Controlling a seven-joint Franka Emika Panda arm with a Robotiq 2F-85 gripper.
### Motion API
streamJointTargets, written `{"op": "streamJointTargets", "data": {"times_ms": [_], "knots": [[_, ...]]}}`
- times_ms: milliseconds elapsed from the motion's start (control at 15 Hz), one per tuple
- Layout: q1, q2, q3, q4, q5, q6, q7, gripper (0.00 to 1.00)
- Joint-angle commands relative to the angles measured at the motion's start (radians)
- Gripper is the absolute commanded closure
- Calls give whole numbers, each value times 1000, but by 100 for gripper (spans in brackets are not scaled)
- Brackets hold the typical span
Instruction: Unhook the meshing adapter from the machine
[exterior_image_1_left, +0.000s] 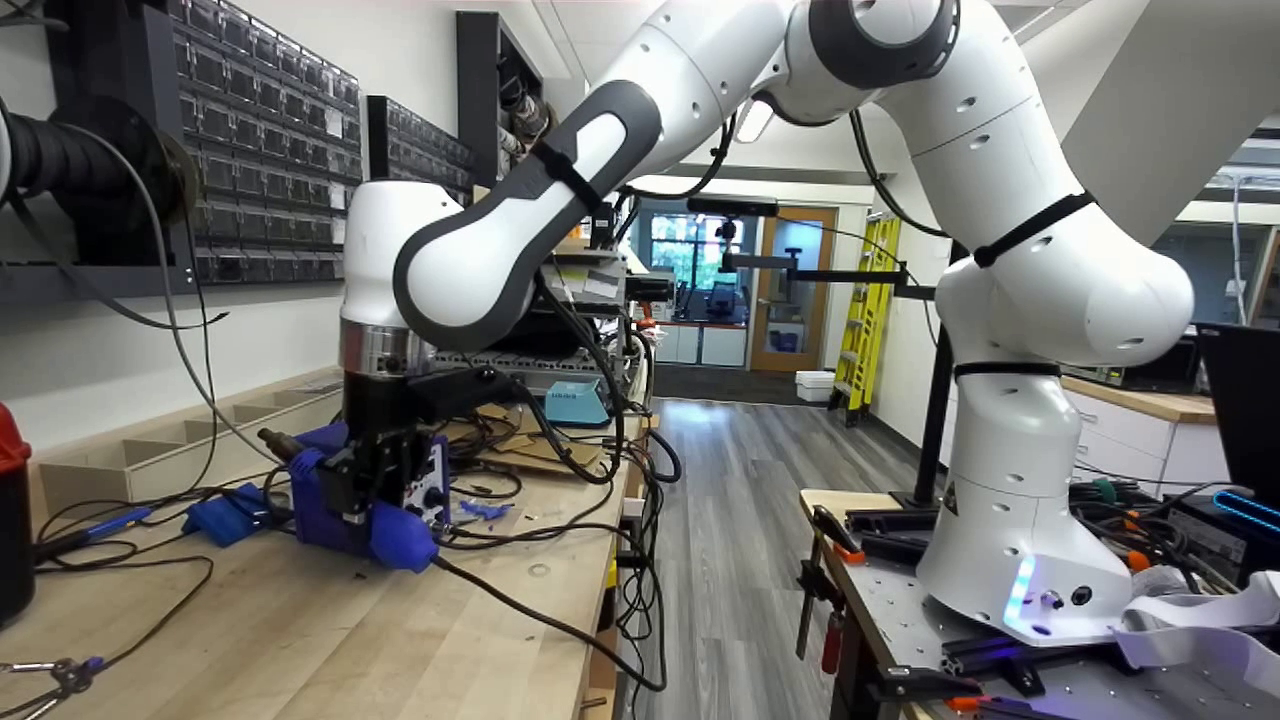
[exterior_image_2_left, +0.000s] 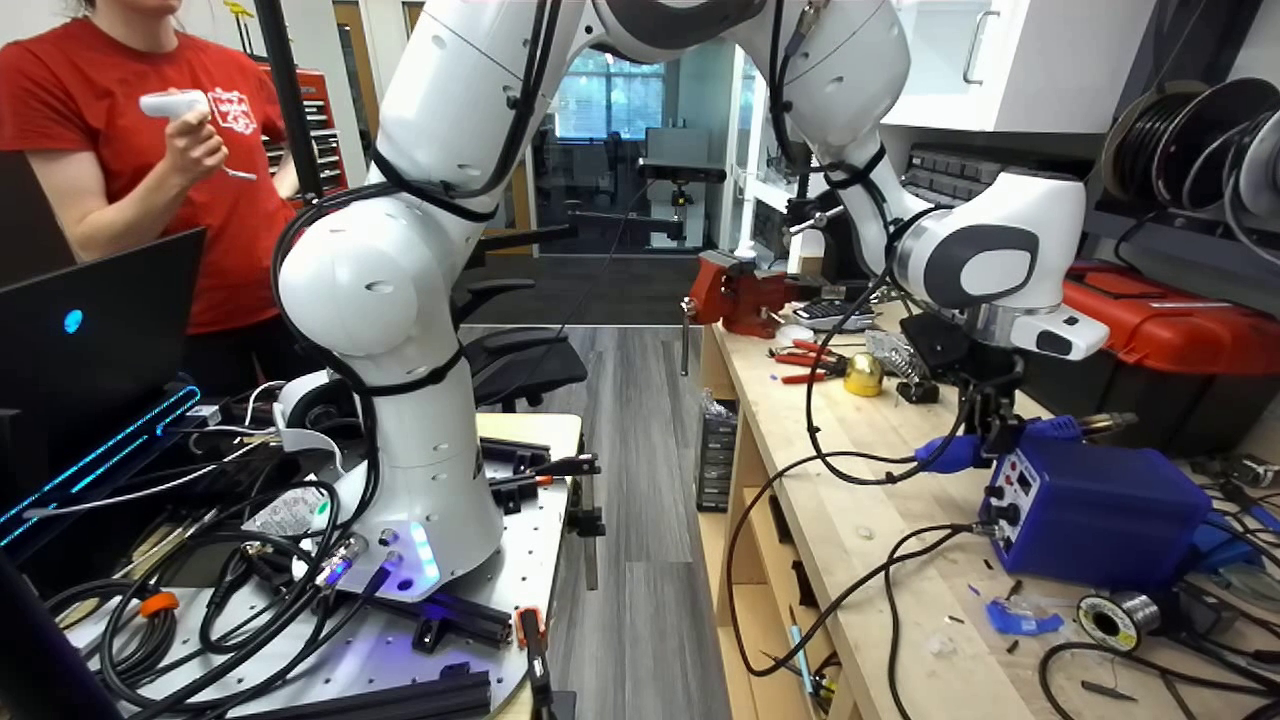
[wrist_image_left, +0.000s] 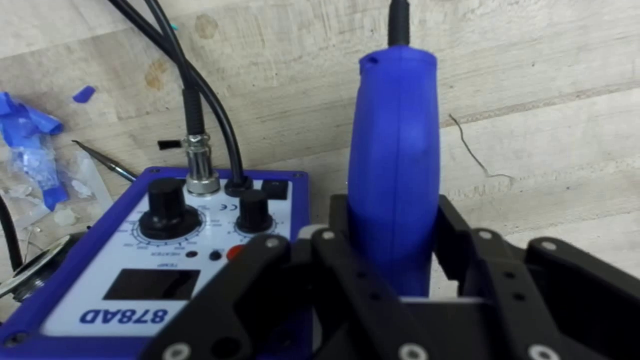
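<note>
Cannot follow the adapter (wrist_image_left: 395, 135) behind the gripper (wrist_image_left: 392, 215) in wrist view, nor the person (exterior_image_2_left: 160, 235) above the chin in an exterior view.

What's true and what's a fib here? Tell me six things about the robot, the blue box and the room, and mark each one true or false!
1. The robot's gripper is holding the blue handle. True.
2. The blue handle is cordless. False: a black cord comes out of its end.
3. The blue box sits on a wooden table. True.
4. The front of the blue box is bare. False: it has two black knobs.
5. The person is dressed in green. False: that is a red shirt.
6. The ladder is yellow. True.
</note>
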Motion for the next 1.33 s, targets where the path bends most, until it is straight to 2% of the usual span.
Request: {"op": "streamJointTargets", "data": {"times_ms": [0,400,800,1267], "knots": [[13,-72,-8,-59,-6,75,-21,83],[30,-143,-14,-126,-26,167,-15,83],[32,-176,-1,-137,-22,245,-40,83],[25,-162,87,-133,5,185,-172,83]]}}
